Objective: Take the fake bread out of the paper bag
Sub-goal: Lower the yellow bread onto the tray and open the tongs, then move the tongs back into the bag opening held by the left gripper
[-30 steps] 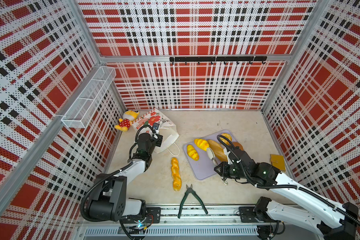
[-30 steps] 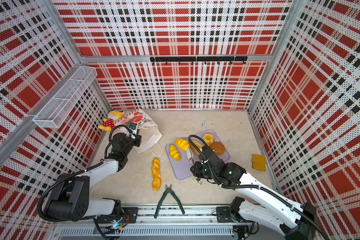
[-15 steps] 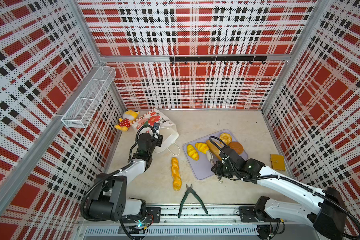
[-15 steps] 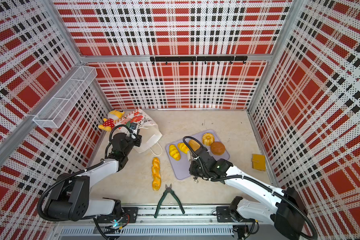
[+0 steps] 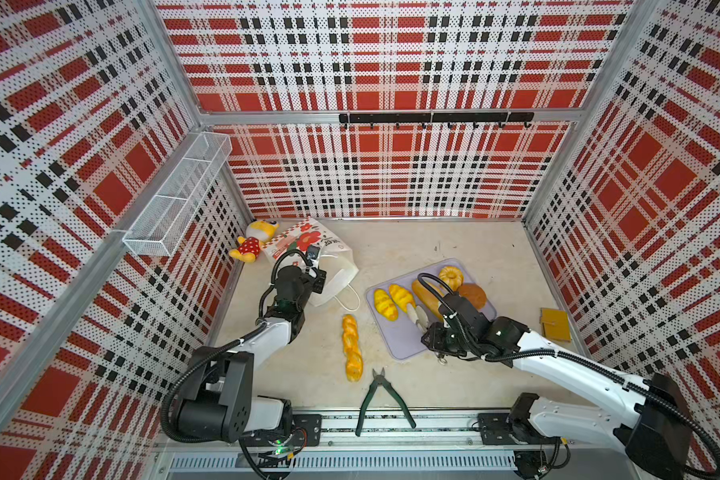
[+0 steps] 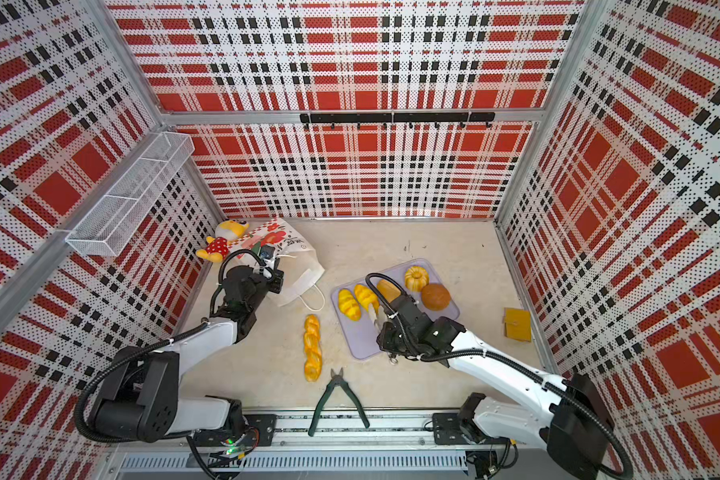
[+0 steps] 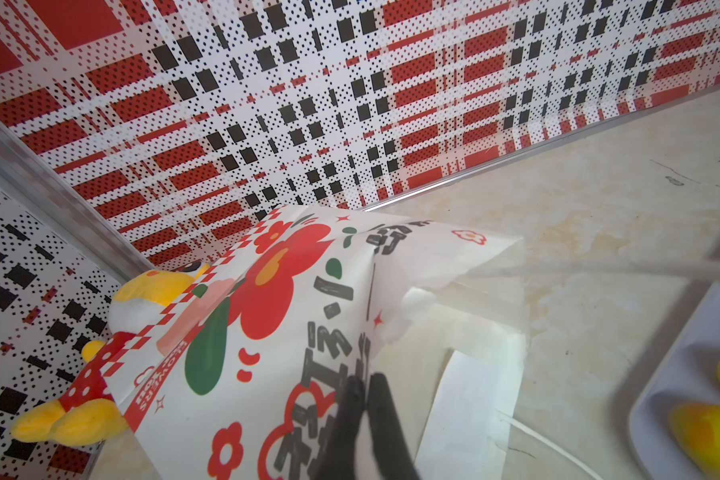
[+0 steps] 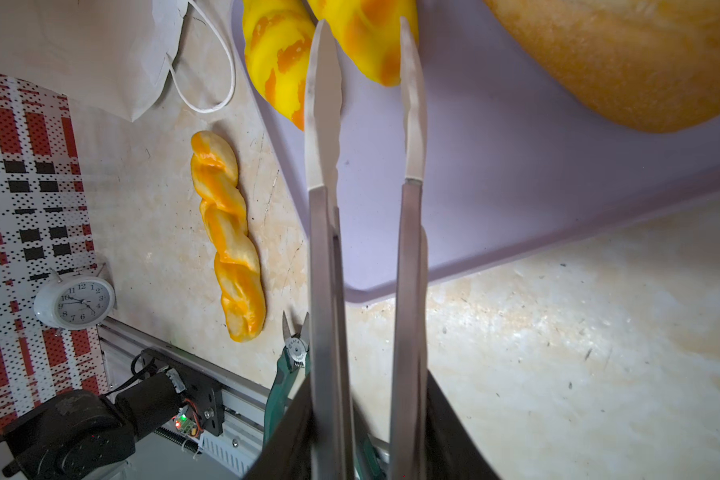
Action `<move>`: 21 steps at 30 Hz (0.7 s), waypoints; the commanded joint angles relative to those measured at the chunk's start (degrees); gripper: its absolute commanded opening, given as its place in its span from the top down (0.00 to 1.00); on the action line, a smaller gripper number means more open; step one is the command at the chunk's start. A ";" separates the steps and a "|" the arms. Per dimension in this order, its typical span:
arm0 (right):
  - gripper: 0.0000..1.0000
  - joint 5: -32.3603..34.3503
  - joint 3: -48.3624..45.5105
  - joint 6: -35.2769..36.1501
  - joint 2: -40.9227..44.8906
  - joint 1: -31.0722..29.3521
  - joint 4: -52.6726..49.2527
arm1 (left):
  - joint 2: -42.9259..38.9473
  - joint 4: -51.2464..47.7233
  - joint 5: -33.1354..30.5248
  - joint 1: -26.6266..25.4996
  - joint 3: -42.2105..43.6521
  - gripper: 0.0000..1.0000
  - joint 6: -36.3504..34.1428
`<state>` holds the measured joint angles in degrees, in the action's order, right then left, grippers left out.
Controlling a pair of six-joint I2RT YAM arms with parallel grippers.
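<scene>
The step in hand looked like a set-down just finished, with a return trip due. The paper bag [image 5: 304, 239] lay on its side on the counter [image 5: 454, 245], close beside the lilac tray [image 5: 400, 336], its mouth turned toward the tray. The left pincer [image 7: 365, 382] was clenched on the bag's upper wall, lifting it. That pinch ought to be kept firm and high so the mouth gapes. The right pincer [image 8: 366, 399] grasped a pair of tongs [image 8: 323, 249], whose blades stood apart and empty just over the tray, beside the croissants [image 5: 385, 304]. They should rise clear of the tray first, then enter the bag low. Whether any bread remained inside could not be seen.

The counter was pale, mottled and scuffed. The bag was thin white paper, creased and printed with red flowers. The tray was flat, smooth lilac with rounded corners and a low rim. On it lay the long loaf [image 5: 425, 291], golden-brown and finely grained. Off the tray, near its edge, lay the twisted braid [image 5: 352, 347], glossy yellow-orange. Also on the tray sat a domed brown bun [image 5: 472, 296], a fluted ring cake [image 5: 450, 276] and the two streaked yellow croissants. Such slick skins would likely want a gentle, centred squeeze. The tongs were slim brushed metal with pale scalloped tips.
</scene>
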<state>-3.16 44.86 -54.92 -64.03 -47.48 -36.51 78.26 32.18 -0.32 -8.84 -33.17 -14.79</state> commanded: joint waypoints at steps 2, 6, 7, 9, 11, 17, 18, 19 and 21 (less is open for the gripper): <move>0.62 -0.25 0.40 -0.02 2.91 0.22 -1.89 | -1.10 1.74 -0.06 -0.57 0.02 1.00 0.21; 0.63 -1.04 3.52 1.44 4.59 0.20 -5.75 | -1.42 1.76 0.47 -0.65 0.12 1.00 -0.23; 0.64 -1.68 4.61 2.47 4.82 0.20 -6.19 | -1.69 1.59 0.65 -0.61 0.29 1.00 -0.58; 0.65 -4.30 6.85 4.53 4.48 0.20 -5.40 | -2.64 0.77 0.76 -0.65 0.62 1.00 -1.31; 0.67 -7.59 9.79 6.61 2.31 0.14 -4.12 | -4.32 -0.59 0.34 -0.66 1.06 1.00 -2.06; 0.71 -16.83 16.60 5.85 -8.57 -1.05 11.82 | -6.80 -3.43 0.74 0.57 1.00 1.00 -3.05; 0.70 -17.94 16.97 4.34 -10.83 -1.36 16.56 | -6.76 -3.38 1.09 0.79 1.06 1.00 -2.78; 0.70 -19.49 17.23 2.16 -13.60 -1.70 22.91 | -6.64 -3.28 1.51 0.75 1.07 1.00 -2.45; 0.71 -21.68 18.24 -2.10 -18.96 -2.29 33.93 | -6.17 -3.04 2.24 0.75 1.00 1.00 -1.97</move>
<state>-19.33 61.30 -52.29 -78.22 -48.95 -22.24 72.44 29.08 0.34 -8.43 -32.60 -17.37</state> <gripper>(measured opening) 0.292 0.050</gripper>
